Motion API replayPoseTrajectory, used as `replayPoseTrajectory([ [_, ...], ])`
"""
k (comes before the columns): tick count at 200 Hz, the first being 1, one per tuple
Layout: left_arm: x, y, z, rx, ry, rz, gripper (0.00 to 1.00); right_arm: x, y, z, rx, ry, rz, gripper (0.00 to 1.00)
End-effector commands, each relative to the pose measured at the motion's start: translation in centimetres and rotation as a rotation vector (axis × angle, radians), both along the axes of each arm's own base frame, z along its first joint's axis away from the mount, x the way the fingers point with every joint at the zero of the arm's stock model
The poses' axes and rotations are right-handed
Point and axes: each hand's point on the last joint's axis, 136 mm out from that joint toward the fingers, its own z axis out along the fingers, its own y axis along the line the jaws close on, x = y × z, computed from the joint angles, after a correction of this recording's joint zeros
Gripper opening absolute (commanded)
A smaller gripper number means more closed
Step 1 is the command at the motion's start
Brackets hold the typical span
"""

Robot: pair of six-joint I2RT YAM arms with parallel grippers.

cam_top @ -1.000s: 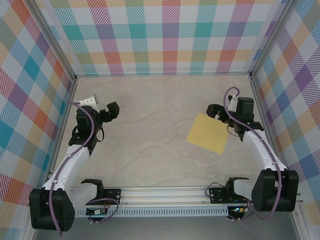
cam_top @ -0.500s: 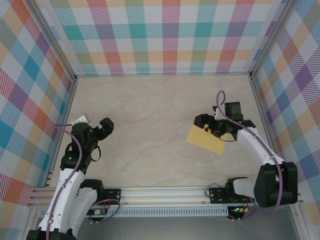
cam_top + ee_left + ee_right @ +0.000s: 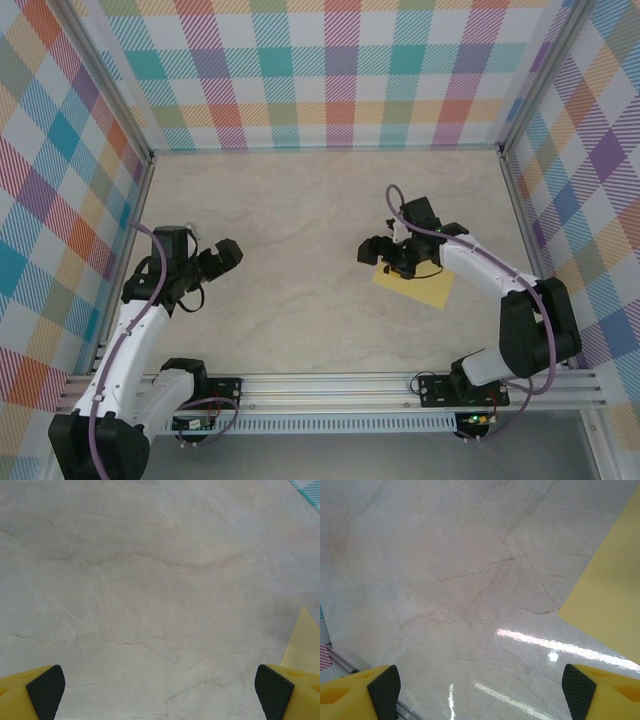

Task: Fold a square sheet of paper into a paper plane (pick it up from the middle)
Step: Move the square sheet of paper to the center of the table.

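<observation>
With the right fingers (image 3: pixel 382 686) spread wide over bare table (image 3: pixel 470 580) beside the flat yellow sheet (image 3: pixel 428 290), and the left fingers (image 3: pixel 46 690) spread too, well apart from it, the right should probably centre over the sheet's middle before pinching.

No legible text: I can read no words, numbers, labels or brand marks on any surface.

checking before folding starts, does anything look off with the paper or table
Nothing stands out. The square sheet of paper lies flat on the table, turned corner-on to the table's edges but with no visible crease or tear. The right gripper is open at its left corner.
</observation>
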Motion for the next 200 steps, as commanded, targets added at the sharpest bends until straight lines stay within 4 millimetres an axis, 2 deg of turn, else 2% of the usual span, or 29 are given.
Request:
replayPoseTrajectory([
  [1,-0.4,-0.9,-0.5,-0.056,0.011,-0.033,1.00,0.4,0.8,-0.3,-0.033,0.027,0.000,0.84],
  [27,-0.4,-1.4,-1.4,-0.081,0.040,-0.049,1.00,1.4,1.2,-1.6,-0.091,0.058,0.001,0.82],
  [36,-0.3,-1.5,-1.6,-0.086,0.049,-0.056,1.00,2.0,1.3,-1.8,-0.122,0.063,0.014,0.76],
  [41,-0.3,-1.6,-1.7,-0.086,0.054,-0.060,1.00,2.5,0.4,-1.8,-0.187,0.052,0.010,0.73],
  [51,-0.3,-1.6,-1.9,-0.087,0.064,-0.062,1.00,3.6,-3.0,-2.0,-0.392,0.033,-0.061,0.73],
  [58,-0.3,-1.7,-2.0,-0.087,0.070,-0.063,1.00,3.8,-4.4,-1.8,-0.465,0.035,-0.093,0.73],
  [73,-0.2,-1.8,-2.2,-0.094,0.074,-0.068,1.00,4.0,-5.3,-2.0,-0.485,0.045,-0.121,0.77],
  [100,-0.2,-2.2,-2.4,-0.111,0.088,-0.084,1.00,4.8,-7.4,-4.1,-0.495,0.100,-0.199,0.76],
  [124,0.1,-2.4,-2.1,-0.123,0.089,-0.081,1.00,5.6,-6.8,-5.8,-0.431,0.124,-0.205,0.76],
  [161,0.0,-2.6,-1.7,-0.145,0.077,-0.075,1.00,6.3,-4.8,-8.0,-0.368,0.167,-0.166,0.75],
  [177,-0.1,-2.5,-1.6,-0.141,0.076,-0.073,1.00,5.8,-3.9,-8.7,-0.358,0.160,-0.122,0.75],
  [200,-0.2,-2.4,-1.8,-0.131,0.080,-0.067,1.00,4.1,-2.1,-10.2,-0.330,0.195,-0.024,0.74],
])
